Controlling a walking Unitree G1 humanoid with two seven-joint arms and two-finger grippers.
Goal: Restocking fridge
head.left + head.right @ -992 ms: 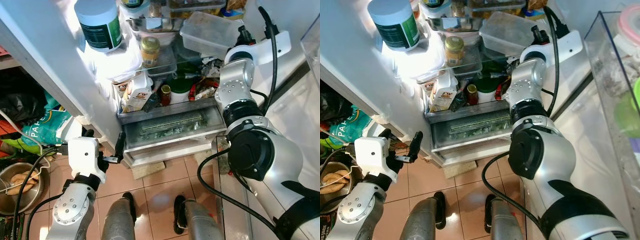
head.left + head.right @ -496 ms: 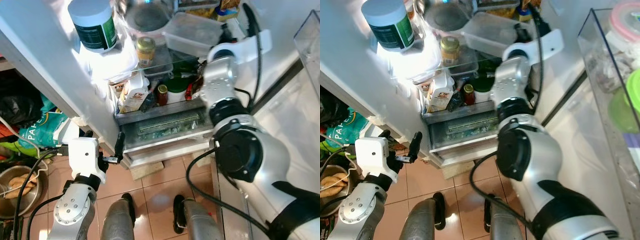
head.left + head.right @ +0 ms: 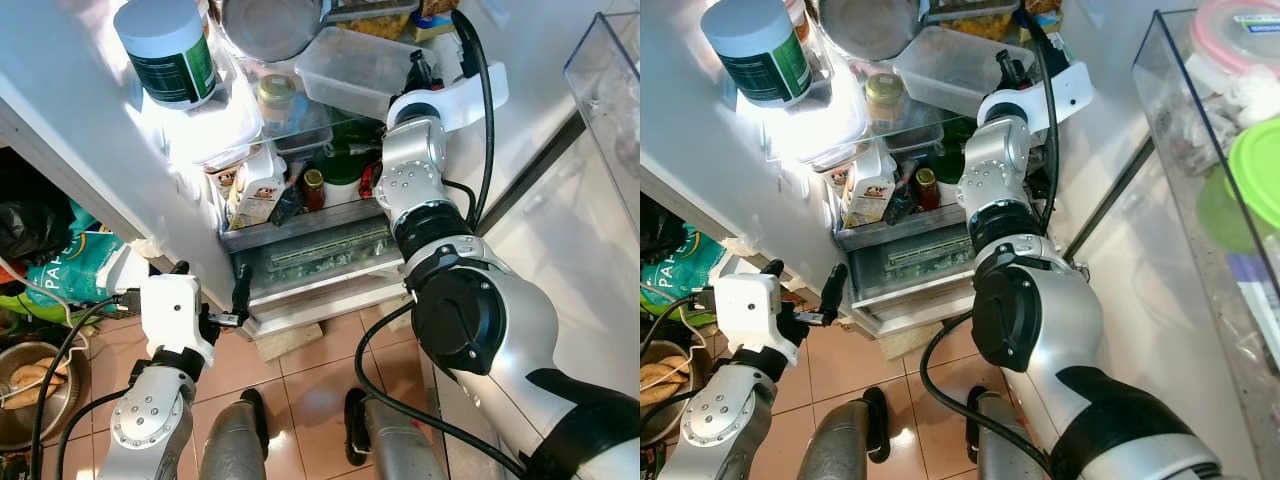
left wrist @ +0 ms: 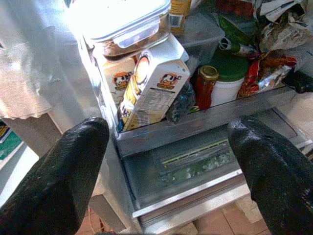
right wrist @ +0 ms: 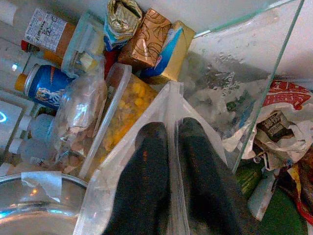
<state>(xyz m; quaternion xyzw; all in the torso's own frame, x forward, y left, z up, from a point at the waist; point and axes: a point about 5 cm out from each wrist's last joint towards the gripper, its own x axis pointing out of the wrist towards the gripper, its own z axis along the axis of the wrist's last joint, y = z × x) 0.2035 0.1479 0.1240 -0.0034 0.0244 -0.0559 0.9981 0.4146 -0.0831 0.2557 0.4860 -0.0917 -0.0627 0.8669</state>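
Nearest to me, my left gripper [image 3: 212, 308] hangs low above the tiled floor [image 3: 320, 370], in front of the open fridge [image 3: 330, 270], and its fingers [image 4: 63, 166] stand wide apart, holding nothing. Just beyond it is the bottom drawer [image 4: 195, 166], and above the drawer a shelf with a tilted carton [image 4: 149, 90], a small red jar [image 4: 205, 85] and a white jar with a green lid [image 4: 230, 81]. Farther in, my right arm reaches up to a higher shelf. There my right gripper [image 5: 176, 161] is closed on the edge of a clear plastic container [image 3: 355, 68], which is tilted at the front of that shelf, beside a steel bowl [image 3: 270, 25]. Behind it I see a blue can [image 5: 44, 85] and some packets [image 5: 149, 41].
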